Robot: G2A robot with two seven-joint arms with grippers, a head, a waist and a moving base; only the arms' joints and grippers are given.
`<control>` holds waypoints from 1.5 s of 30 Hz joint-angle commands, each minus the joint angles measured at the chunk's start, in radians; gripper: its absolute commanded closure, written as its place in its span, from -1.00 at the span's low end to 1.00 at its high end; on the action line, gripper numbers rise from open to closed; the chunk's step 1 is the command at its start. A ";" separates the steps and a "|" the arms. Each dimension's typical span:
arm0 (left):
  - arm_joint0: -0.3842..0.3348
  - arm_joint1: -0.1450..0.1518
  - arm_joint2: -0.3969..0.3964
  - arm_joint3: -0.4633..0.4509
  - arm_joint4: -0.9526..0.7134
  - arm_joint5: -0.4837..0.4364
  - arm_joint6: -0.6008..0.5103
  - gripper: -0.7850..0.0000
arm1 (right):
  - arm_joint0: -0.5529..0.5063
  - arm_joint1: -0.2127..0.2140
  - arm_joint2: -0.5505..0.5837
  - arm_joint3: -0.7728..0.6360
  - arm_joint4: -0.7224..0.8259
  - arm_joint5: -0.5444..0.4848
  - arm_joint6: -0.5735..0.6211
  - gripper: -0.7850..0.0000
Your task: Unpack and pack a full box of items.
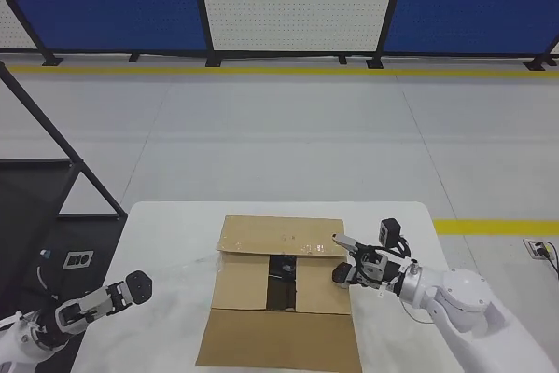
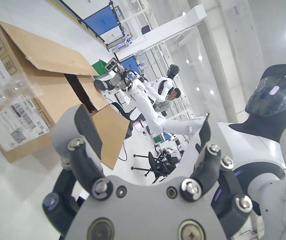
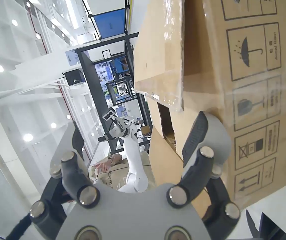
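The box [image 1: 246,284] is sitting in the middle of the tabletop [image 1: 167,233]. Its front outer flap is lying spread outward, its back one is still leaning inward, and its two inner flaps are lying almost flat, leaving a dark slot [image 1: 281,280] between them. The right gripper [image 1: 340,273] is hovering just beside the box's right wall, near the inner flap's edge, with its fingers [image 3: 198,136] spread and holding nothing. The left gripper [image 1: 139,284] is hanging well apart from the box, its fingers [image 2: 83,116] likewise spread. The opening step seems to be in hand, with unpacking not yet begun. The next move is probably calling for a finger to slip under an inner flap and fold it back.
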 commanded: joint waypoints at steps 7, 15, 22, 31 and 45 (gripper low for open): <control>0.024 -0.002 -0.002 -0.044 0.030 0.011 0.048 -1.00 | -0.007 -0.013 -0.006 0.000 0.039 0.011 -0.090 -1.00; 0.062 -0.003 -0.026 -0.055 0.028 0.011 0.055 -1.00 | 0.016 -0.037 -0.017 0.021 0.113 -0.028 -0.149 -1.00; 0.093 -0.006 -0.046 -0.062 0.019 0.000 0.059 -1.00 | 0.044 -0.058 -0.024 0.026 0.178 -0.062 -0.183 -1.00; 0.145 -0.010 -0.074 -0.057 -0.002 -0.018 0.066 -1.00 | 0.153 -0.101 -0.066 0.063 0.240 -0.103 -0.286 -1.00; 0.142 -0.020 -0.074 -0.053 -0.027 -0.012 0.106 -1.00 | 0.148 -0.109 -0.076 0.057 0.248 -0.091 -0.305 -1.00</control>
